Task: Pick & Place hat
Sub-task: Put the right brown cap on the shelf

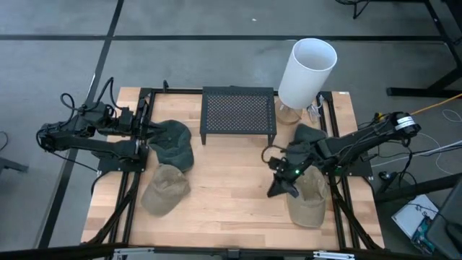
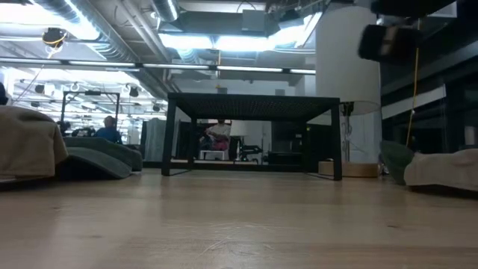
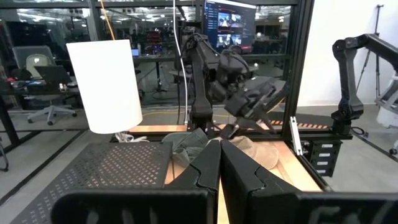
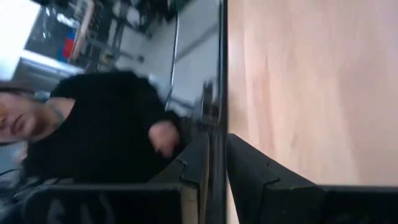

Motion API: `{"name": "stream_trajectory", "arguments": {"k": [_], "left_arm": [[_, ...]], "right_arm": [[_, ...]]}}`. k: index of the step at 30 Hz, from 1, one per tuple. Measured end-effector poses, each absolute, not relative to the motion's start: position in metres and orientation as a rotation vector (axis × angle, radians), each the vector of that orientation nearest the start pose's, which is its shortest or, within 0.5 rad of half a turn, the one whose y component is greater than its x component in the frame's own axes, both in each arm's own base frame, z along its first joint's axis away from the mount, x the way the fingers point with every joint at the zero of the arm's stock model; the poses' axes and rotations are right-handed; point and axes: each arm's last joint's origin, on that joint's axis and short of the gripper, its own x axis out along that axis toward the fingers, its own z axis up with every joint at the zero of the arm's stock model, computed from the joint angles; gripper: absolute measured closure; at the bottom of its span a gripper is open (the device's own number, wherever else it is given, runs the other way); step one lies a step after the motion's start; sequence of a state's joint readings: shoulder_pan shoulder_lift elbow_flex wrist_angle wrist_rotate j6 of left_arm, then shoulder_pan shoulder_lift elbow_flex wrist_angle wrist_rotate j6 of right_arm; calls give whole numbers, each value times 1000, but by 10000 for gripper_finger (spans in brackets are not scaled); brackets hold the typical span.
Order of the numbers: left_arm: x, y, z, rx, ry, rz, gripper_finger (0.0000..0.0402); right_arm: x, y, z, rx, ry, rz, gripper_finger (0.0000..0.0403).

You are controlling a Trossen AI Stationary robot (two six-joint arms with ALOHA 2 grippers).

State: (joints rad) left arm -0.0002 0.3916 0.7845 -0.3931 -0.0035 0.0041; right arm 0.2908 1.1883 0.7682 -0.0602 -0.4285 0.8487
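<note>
The right hand (image 1: 283, 182) hangs over the bare wood just beside the tan hat (image 1: 309, 201) that lies at the tabletop's (image 1: 231, 188) right edge, well in front of the black mesh rack (image 1: 238, 115). In the right wrist view its fingers (image 4: 249, 174) sit almost pressed together with nothing between them, and a person in black shows beyond the tabletop's edge. A green hat (image 1: 309, 136) lies between that tan hat and the white cylinder (image 1: 307, 72) to the rack's right.

The left hand (image 3: 219, 163) waits to the rack's left, above a second green hat (image 1: 173, 143), fingers pressed together and empty. A second tan hat (image 1: 164, 189) lies in front of that one.

The step in hand looks like the reach for the right-side tan hat, with no grasp made yet. To do it well, the right hand should spread first, then come down over the brim or a raised fold of the crown facing it, since soft cloth lying flat gives little to pinch. One finger needs to slide under the fabric before closing. Lifting straight up should keep the green hat undisturbed.
</note>
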Motion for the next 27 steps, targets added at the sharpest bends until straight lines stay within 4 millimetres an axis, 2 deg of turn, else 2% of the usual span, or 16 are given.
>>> {"name": "stream_trajectory", "arguments": {"k": [9, 16, 22, 27], "left_arm": [[76, 0, 353, 4, 0, 3, 398], [76, 0, 353, 4, 0, 3, 397], [76, 0, 353, 4, 0, 3, 398], [76, 0, 353, 4, 0, 3, 398]], "right_arm": [[215, 120, 274, 880, 1046, 306, 345], [181, 143, 264, 892, 1234, 25, 345], [154, 139, 251, 853, 1412, -277, 345], [145, 123, 246, 799, 1417, -529, 345]]}}
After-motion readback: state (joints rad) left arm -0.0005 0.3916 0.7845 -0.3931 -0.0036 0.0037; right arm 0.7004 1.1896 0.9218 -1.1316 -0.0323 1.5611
